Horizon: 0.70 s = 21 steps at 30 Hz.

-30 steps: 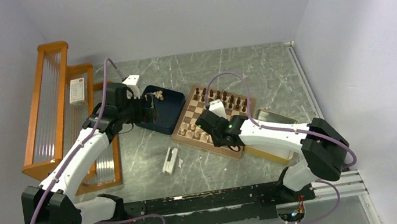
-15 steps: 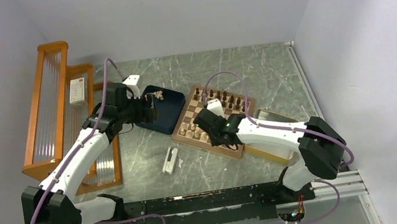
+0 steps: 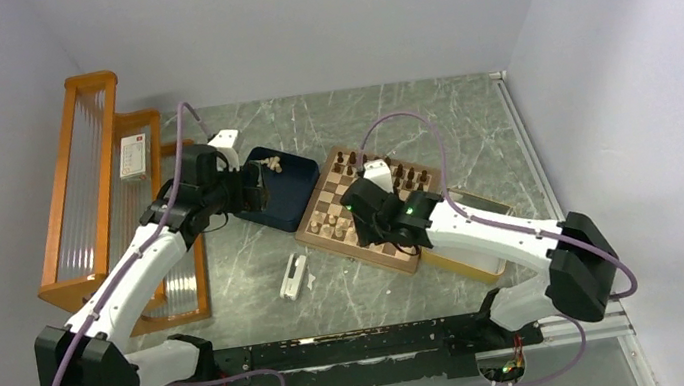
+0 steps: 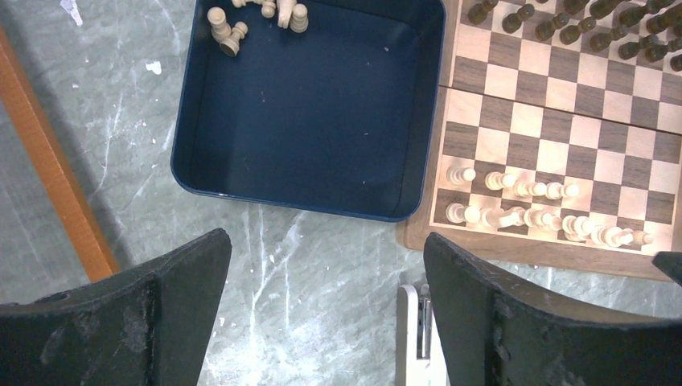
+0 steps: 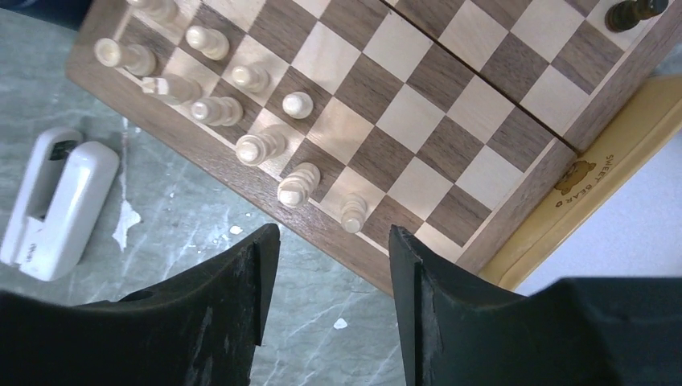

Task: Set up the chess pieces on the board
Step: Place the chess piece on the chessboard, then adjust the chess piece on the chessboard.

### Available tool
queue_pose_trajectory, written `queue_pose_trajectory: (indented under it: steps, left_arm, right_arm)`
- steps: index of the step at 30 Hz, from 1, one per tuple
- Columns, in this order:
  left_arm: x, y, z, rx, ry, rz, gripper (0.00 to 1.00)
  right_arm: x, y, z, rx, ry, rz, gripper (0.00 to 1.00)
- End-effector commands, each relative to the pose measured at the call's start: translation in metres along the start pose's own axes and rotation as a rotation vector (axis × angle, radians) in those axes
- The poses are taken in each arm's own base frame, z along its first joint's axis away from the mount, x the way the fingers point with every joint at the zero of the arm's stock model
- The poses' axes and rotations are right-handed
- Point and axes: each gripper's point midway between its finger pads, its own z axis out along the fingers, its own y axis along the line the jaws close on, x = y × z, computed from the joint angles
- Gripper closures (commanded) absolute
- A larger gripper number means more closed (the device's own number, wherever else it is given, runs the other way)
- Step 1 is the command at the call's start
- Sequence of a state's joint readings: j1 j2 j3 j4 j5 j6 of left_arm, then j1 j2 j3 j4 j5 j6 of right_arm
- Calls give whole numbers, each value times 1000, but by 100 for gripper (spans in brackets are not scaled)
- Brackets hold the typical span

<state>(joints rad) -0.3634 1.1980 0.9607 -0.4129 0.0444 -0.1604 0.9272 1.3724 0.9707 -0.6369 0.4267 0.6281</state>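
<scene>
The board [image 3: 336, 192] lies mid-table. Dark chess pieces [image 4: 579, 20] line its far side and pale ones [image 4: 531, 201] fill its near-left rows. In the right wrist view, my right gripper [image 5: 331, 232] hangs open over the board's near rim [image 5: 418, 121], with nothing between its fingers. One pale piece [image 5: 352, 213] stands upright just beyond the tips, next to other pale pieces [image 5: 217, 104]. My left gripper [image 4: 326, 237] is wide open and empty above the table, just short of the dark blue tray [image 4: 185, 121]. A few pale pieces [image 4: 229, 32] lie in the tray's far corner.
A white plastic object [image 3: 294, 275] lies on the table in front of the board. An orange wooden rack [image 3: 95, 187] stands along the left. A pale yellow-rimmed tray [image 5: 595, 185] sits against the board's right side.
My right gripper has opened, and its arm has risen a little over the board. The left arm has barely moved.
</scene>
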Motion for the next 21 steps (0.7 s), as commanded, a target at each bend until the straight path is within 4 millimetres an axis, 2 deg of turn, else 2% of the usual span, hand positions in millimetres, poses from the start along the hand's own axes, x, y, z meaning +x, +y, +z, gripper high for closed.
queue_pose_trajectory:
  steps: [1,8,14,21]
  left_arm:
    - [-6,5,4,-25,7,-1,7]
    - [-13,1,9,-10,9,-3,8]
    - [-4,5,9,-23,25,6,9]
    - [1,6,8,-22,24,22,8]
  right_arm:
    - [-20,5,-19,-42,-69,41,43]
    - [-26,18,-22,-160,-133,-45,42]
    - [-25,21,-11,-144,-113,-120,41]
    - [-11,16,12,-85,-59,-215,27]
